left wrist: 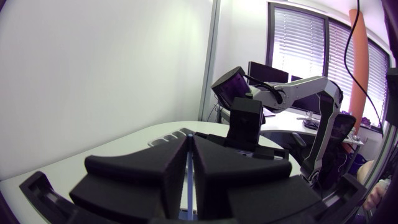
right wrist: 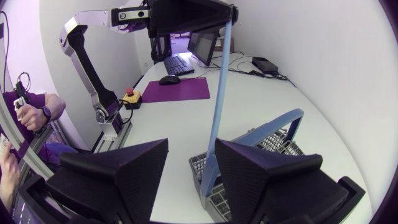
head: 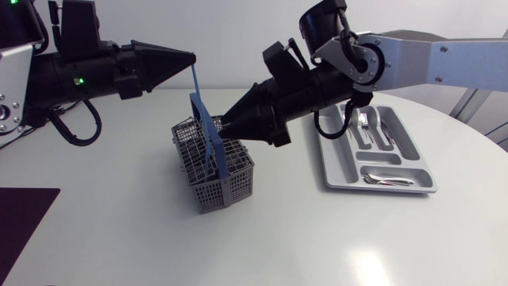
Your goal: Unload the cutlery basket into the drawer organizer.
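The basket [head: 208, 191] is at the middle of the tabletop [head: 317, 238]. Its long axis runs from the far side toward the near side, with the near end slanted a little to my right. Its blue handle [head: 203, 131] stands upright above it.

My left hand [head: 193, 57] is closed on the top of a separate blue utensil standing in the basket, which shows as a thin blue strip pinched between the two fingers. My right hand [right wrist: 191, 146] hangs just above the basket on its right side. The fingers are spread apart and pointing mostly to the left and only slightly down, and one upright of the handle rises in the gap between them. I hold nothing there.

Near of the basket the tabletop is bare out to its edge, the widest open room. To the basket's right, well apart from it, lies the organizer [head: 341, 171]. Its long axis runs almost parallel to the basket's, and my right arm crosses above the strip between the two. Cutlery [head: 367, 125] lies lengthwise in its far compartments, and a spoon [head: 389, 181] lies crosswise in the near one. The tabletop's curved edge runs close beyond the organizer. To the basket's near left, a dark purple mat [head: 24, 218] lies at the edge.
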`<state>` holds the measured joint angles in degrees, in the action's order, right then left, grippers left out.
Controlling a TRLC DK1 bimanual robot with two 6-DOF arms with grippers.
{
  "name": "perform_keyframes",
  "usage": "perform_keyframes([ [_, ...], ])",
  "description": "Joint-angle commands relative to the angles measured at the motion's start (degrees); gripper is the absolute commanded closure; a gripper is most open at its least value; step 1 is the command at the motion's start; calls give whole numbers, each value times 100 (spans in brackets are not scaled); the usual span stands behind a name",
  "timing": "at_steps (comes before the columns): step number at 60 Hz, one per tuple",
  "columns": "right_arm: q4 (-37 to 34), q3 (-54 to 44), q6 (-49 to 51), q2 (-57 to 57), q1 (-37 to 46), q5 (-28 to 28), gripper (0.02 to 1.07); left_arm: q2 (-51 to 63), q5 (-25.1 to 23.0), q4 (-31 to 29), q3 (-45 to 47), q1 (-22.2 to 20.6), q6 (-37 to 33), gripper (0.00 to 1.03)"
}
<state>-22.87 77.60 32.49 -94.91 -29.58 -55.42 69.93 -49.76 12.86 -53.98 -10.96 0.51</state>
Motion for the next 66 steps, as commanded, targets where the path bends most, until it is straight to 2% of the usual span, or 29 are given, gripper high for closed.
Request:
perform_keyframes([
  [1,37,159,-234,-194,-118,-30,60,91,-140,-12,-219,-82,204,88],
  [16,72,185,-313,-326,-267,-39,61,152,-131,-12,-333,-161,291,88],
  [21,187,194,-401,-344,-258,-39,67,161,-131,-12,-342,-161,318,88],
  [49,793,273,-929,-405,32,-4,67,73,-131,-12,-298,-108,362,88],
  [66,899,317,-1061,-458,-39,-4,67,73,-131,-3,-324,-117,362,88],
])
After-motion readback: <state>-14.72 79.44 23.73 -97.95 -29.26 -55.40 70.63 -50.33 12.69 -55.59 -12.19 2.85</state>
